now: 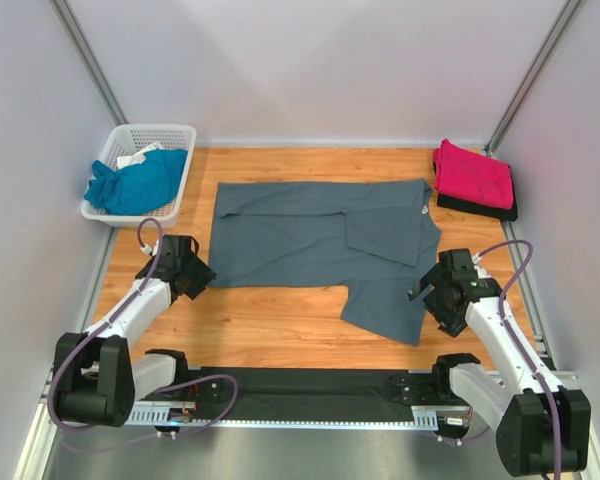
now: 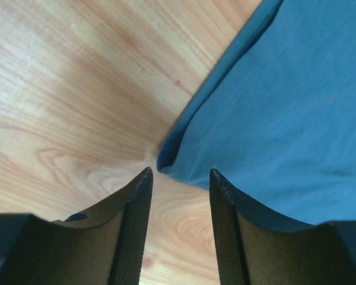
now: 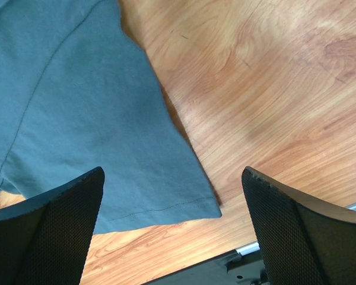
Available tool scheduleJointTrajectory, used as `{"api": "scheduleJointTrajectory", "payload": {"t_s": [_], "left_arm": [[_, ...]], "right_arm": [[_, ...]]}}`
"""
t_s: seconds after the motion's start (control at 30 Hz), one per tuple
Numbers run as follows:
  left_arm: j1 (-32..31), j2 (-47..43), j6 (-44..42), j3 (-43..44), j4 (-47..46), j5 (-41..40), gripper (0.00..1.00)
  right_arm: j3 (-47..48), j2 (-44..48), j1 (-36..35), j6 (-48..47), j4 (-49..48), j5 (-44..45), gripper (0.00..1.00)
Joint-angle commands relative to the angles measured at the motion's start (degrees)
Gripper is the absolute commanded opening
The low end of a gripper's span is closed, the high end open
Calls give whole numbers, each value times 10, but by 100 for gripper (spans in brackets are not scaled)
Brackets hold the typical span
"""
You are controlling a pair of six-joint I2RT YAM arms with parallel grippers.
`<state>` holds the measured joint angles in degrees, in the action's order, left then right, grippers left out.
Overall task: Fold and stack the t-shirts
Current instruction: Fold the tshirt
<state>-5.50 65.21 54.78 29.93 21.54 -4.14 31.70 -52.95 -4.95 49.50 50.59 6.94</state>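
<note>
Grey t-shirt (image 1: 310,235) flat, left end effector (image 2: 181,172) parted, right end effector (image 3: 172,169) spread wide, dark garment (image 1: 477,208) mostly hidden under pink t-shirt (image 1: 472,172).

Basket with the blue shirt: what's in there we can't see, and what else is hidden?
- Top view: the teal t-shirt covers the inside of the basket; a white scrap beside it is too small to name.
- Top view: the magenta t-shirt hides all but the edge of a dark item beneath.
</note>
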Motion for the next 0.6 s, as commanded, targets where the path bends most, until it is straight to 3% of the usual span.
{"api": "scheduleJointTrajectory", "payload": {"t_s": [0.0,0.43,0.57], "left_arm": [[1,17,8,-3,-41,0,49],[1,39,16,0,-22,-22,35],[1,47,20,-3,-14,-24,35]], "right_arm": [[-1,-2,5,13,-1,-2,100],[-21,30,15,29,40,-9,100],[-25,27,16,33,43,-18,100]]}}
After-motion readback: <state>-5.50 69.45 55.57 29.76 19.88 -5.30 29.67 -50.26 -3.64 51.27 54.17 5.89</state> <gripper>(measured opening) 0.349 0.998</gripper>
